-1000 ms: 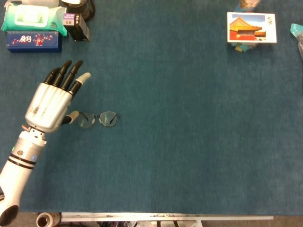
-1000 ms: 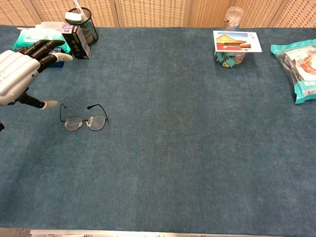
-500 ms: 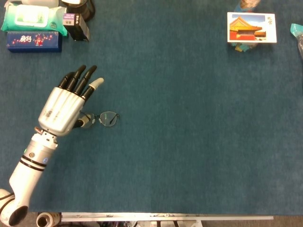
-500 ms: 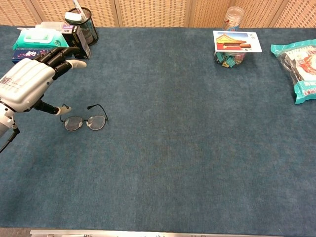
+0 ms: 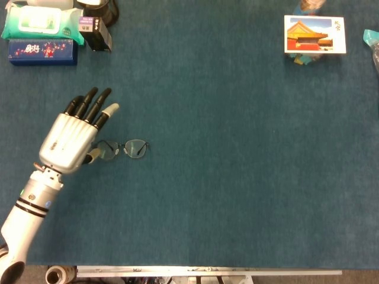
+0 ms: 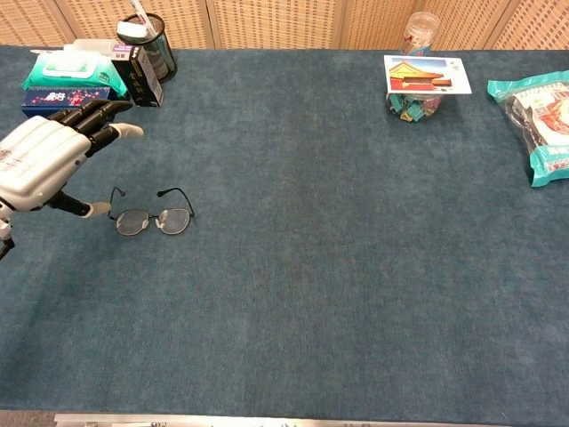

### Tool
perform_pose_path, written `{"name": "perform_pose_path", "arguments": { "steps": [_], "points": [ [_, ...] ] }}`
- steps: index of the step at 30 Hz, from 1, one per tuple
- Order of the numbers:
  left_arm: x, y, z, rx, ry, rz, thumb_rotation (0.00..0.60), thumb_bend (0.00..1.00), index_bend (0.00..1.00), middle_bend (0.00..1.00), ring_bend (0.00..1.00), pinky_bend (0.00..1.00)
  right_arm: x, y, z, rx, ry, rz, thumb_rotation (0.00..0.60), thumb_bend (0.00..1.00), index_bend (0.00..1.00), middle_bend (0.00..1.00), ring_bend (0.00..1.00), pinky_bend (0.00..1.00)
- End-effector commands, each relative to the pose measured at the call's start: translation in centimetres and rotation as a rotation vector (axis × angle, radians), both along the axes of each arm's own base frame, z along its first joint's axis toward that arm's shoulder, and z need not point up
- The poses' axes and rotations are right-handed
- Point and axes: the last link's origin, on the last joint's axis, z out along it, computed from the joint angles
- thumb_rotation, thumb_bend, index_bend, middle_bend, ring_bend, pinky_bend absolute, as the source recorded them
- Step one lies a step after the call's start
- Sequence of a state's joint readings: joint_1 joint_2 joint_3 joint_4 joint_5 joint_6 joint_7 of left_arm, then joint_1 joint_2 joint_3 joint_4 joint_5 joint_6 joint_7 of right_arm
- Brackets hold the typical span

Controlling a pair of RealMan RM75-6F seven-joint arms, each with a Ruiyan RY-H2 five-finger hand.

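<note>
In the head view the left hand (image 5: 68, 139) covers the left end of the glasses (image 5: 124, 148), so whether its thumb touches the frame cannot be told. In the chest view the hand's wrist is cut off by the left edge. The snack bag (image 6: 542, 124) runs off the right edge. The jar (image 6: 418, 36) behind the postcard (image 6: 425, 74) is partly hidden. Print on the blue box (image 5: 41, 51) is too small to read.
</note>
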State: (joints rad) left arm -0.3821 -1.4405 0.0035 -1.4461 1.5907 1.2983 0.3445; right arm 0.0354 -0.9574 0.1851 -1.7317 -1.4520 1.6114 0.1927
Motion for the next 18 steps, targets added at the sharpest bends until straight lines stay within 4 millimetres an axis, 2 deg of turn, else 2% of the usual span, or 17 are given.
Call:
{"name": "perform_pose_path", "arguments": {
  "steps": [1, 3, 5, 18],
  "points": [
    [0.1, 0.3, 0.2, 0.015, -0.003, -0.004, 0.600, 0.16, 0.16, 0.05, 0.04, 0.18, 0.1, 0.0, -0.1, 0.001, 0.002, 0.001, 0.600, 0.05, 0.16, 0.21, 0.16, 0.27],
    [0.3, 0.7, 0.3, 0.044, 0.019, -0.034, 0.600, 0.24, 0.16, 0.05, 0.04, 0.18, 0.1, 0.0, -0.1, 0.001, 0.002, 0.000, 0.600, 0.05, 0.16, 0.21, 0.16, 0.27],
    [0.4, 1.0, 0.3, 0.060, 0.030, -0.050, 0.600, 0.27, 0.16, 0.05, 0.04, 0.18, 0.1, -0.1, -0.1, 0.000, 0.002, -0.001, 0.600, 0.05, 0.16, 0.21, 0.16, 0.27],
    [1.2, 0.9, -0.1, 0.053, 0.001, -0.060, 0.600, 0.27, 0.16, 0.05, 0.04, 0.18, 0.1, -0.2, -0.1, 0.000, -0.001, -0.001, 0.600, 0.05, 0.16, 0.21, 0.16, 0.27]
  ]
}}
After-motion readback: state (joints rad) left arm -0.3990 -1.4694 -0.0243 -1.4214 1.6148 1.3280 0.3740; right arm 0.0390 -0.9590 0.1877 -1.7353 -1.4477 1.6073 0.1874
